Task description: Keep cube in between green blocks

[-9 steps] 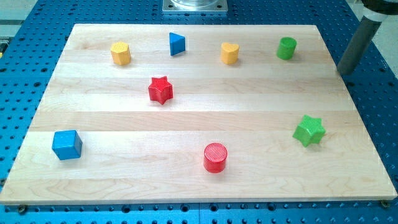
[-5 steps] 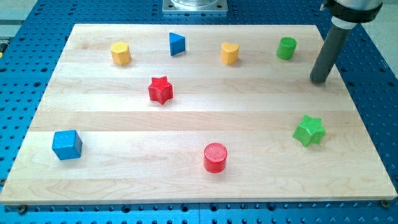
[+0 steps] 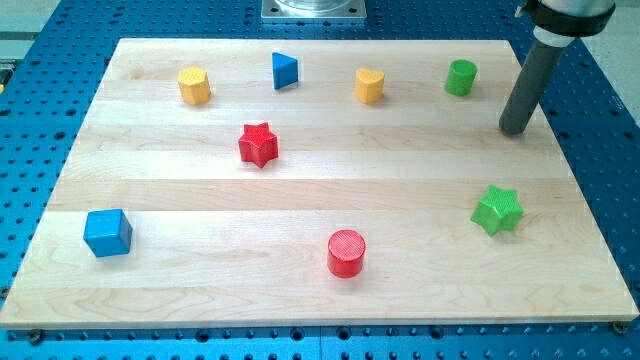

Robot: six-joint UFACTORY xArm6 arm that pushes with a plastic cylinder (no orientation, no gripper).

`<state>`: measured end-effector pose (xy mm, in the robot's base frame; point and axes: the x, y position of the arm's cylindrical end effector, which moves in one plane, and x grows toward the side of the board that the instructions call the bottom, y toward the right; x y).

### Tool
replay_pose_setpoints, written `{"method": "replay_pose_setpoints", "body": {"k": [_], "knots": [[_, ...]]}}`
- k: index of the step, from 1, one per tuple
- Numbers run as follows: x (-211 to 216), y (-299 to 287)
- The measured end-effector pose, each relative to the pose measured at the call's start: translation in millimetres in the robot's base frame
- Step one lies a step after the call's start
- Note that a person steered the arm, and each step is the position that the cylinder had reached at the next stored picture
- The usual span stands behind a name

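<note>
The blue cube (image 3: 108, 232) sits near the view's left edge, low on the wooden board (image 3: 300, 200). The green cylinder (image 3: 461, 77) stands near the top right. The green star (image 3: 497, 210) lies at the right, lower down. My tip (image 3: 513, 130) rests on the board between the two green blocks, below and right of the green cylinder and above the green star, touching neither. It is far to the right of the blue cube.
A yellow cylinder-like block (image 3: 194, 86), a blue triangle (image 3: 285, 70) and a yellow heart-like block (image 3: 370, 86) line the top. A red star (image 3: 258, 144) sits left of centre. A red cylinder (image 3: 346, 253) stands near the bottom middle.
My tip moved left from the board's right edge onto the board, then stopped. No block has moved.
</note>
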<state>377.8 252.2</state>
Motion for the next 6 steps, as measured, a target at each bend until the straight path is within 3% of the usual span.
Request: {"method": "replay_pose_setpoints", "body": {"k": [3,5,6], "knots": [[19,-34],[50,-201],[82,-238]]}}
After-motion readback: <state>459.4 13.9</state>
